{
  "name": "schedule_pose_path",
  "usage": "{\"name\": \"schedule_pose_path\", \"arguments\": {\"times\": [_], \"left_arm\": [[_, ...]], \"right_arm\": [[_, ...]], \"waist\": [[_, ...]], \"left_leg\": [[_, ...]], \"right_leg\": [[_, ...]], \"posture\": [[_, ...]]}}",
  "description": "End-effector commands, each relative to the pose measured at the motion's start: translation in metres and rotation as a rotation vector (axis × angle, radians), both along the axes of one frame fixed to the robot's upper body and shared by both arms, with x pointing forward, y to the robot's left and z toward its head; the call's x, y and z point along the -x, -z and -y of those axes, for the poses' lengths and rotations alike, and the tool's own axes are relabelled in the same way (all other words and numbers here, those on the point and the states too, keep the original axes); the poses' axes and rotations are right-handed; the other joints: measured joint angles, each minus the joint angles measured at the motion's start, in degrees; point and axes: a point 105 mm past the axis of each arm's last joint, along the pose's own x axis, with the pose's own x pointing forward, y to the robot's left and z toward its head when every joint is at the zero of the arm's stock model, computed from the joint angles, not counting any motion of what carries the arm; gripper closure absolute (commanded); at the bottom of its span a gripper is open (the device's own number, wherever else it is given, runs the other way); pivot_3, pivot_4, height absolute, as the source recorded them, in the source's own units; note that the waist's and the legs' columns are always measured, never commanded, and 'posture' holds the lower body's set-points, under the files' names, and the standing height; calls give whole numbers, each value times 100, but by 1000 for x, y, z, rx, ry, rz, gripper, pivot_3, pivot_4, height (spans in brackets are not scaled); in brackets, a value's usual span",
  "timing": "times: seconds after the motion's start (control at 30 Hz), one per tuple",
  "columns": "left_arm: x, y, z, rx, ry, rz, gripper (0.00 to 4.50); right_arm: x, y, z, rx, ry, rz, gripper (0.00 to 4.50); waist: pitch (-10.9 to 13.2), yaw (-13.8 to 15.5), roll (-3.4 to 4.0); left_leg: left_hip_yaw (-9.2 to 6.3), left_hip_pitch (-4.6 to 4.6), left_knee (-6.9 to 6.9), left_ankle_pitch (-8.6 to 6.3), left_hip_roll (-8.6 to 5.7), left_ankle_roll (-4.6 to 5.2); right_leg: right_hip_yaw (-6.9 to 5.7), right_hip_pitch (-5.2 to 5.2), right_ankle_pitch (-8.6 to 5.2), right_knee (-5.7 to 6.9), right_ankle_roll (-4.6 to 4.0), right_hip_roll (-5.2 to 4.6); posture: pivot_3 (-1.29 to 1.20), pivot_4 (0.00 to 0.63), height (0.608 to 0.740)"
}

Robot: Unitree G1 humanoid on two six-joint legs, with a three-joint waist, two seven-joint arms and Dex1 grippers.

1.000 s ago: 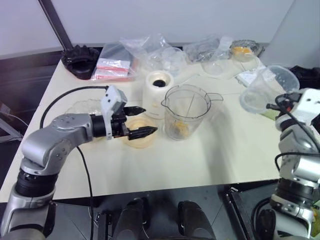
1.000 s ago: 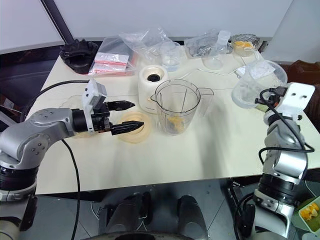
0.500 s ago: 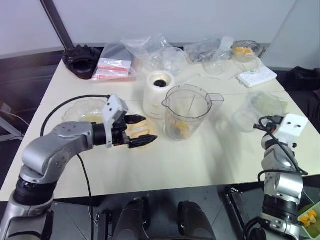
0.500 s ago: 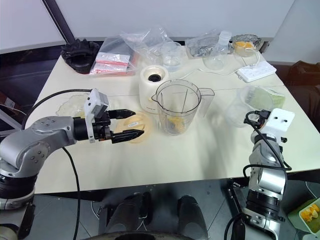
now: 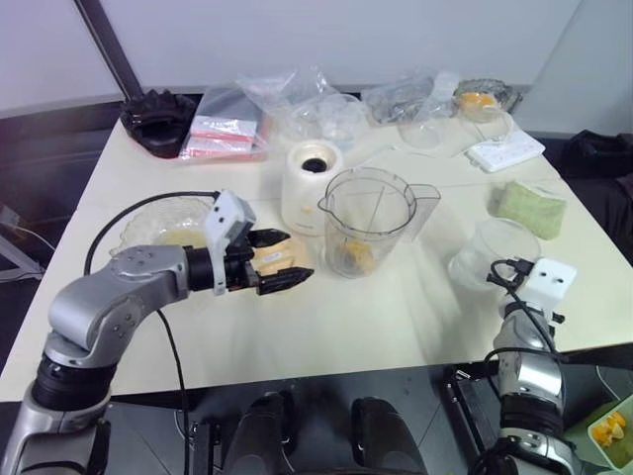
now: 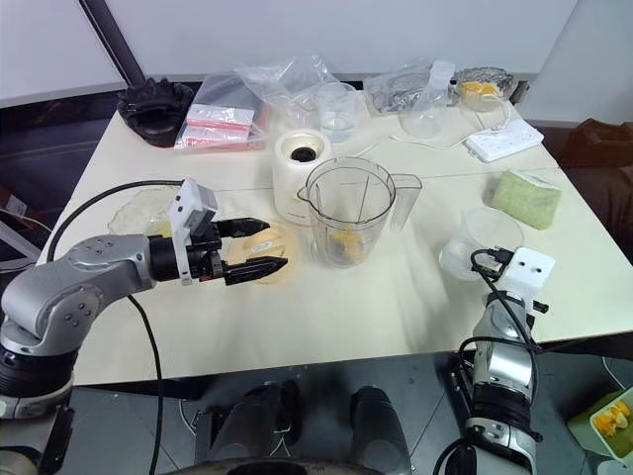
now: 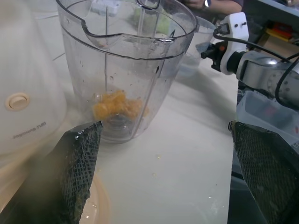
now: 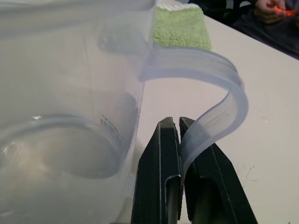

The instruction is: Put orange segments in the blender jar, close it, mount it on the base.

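The blender jar (image 6: 348, 211) stands upright near the middle of the table (image 6: 396, 307), open at the top, with its handle turned toward the robot's right. A small heap of orange segments (image 7: 116, 104) lies at its bottom around the blade. Just behind it on the left, touching or nearly so, stands the cream-white base (image 6: 300, 173) with its dark round socket facing up. The left gripper (image 6: 255, 247) hangs low over the table just to the left of the jar, pointing at it, its two black fingers spread wide with nothing between them; under them lies the jar's round peach-coloured lid. Behind the left arm lies a clear glass dish (image 5: 168, 218). Near the table's right edge, the right gripper (image 8: 180, 128) has its fingers pressed together on the thin curved handle of a second clear plastic pitcher (image 5: 492, 252), which rests on the table well apart from the jar. A green sponge (image 6: 526, 197) lies behind that pitcher. Along the far edge are a black ridged round object (image 6: 156, 103), plastic bags (image 6: 259, 97), a white power strip (image 6: 502, 140) and a small glass bowl (image 6: 483, 86) holding more orange pieces.
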Motion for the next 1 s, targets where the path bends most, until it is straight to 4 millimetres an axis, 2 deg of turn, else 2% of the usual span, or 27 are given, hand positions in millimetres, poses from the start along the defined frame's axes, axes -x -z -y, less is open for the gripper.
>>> {"name": "schedule_pose_path", "arguments": {"times": [0.03, 0.07, 0.17, 0.37, 0.53, 0.67, 0.83, 1.0], "left_arm": [[3, -6, 2, 1, 9, 44, 0], [2, -6, 2, 2, 8, 44, 0], [3, -6, 2, 2, 8, 44, 0], [3, -6, -1, -3, 8, 42, 0], [2, -6, -2, -5, 7, 42, 0], [1, -5, -2, -5, 16, 37, 0], [-3, -5, -1, -5, 29, 38, 0], [-5, -4, -1, -8, 35, 40, 0]], "right_arm": [[-2, -5, 0, 38, -3, 23, 4469], [-2, -3, 0, 39, 0, 16, 4469], [2, 3, 1, 48, 17, -8, 3530], [13, 5, 4, 63, 30, -23, 634], [29, 0, 2, 74, 30, -20, 634], [36, -10, -13, 83, -43, 5, 634], [45, -18, -21, 105, -91, 12, 634], [58, -31, -35, 166, -211, 29, 634]], "waist": [[-1, 0, -1], [-1, -1, -2], [-1, -1, -2], [-7, -15, -10], [-8, 1, -9], [-8, 23, -8], [-8, 15, -8], [-8, 27, -7]], "left_leg": [[0, 1, 0, 0, 0, 0], [0, 2, 1, 0, 0, 0], [-1, 4, 2, 0, 0, 0], [-1, 6, 1, 0, 2, 0], [-2, 8, -1, -1, 5, -1], [-2, 5, -2, -1, 3, -2], [-1, 5, -3, -3, 4, -5], [-2, 2, -13, -4, 5, -6]], "right_leg": [[0, 1, 0, 0, 0, 0], [0, 3, 0, 0, 0, 0], [0, 5, 0, 0, -1, 0], [1, 7, -1, -1, -2, -1], [1, 8, -1, -1, -3, -1], [1, 6, -1, -6, -3, -7], [2, 5, -2, -8, -5, -12], [3, 0, -2, -16, -6, -19]], "posture": [[0, 150, 740], [0, 150, 740], [0, 150, 740], [0, 150, 740], [0, 150, 740], [0, 150, 740], [0, 150, 740], [0, 150, 740]]}}
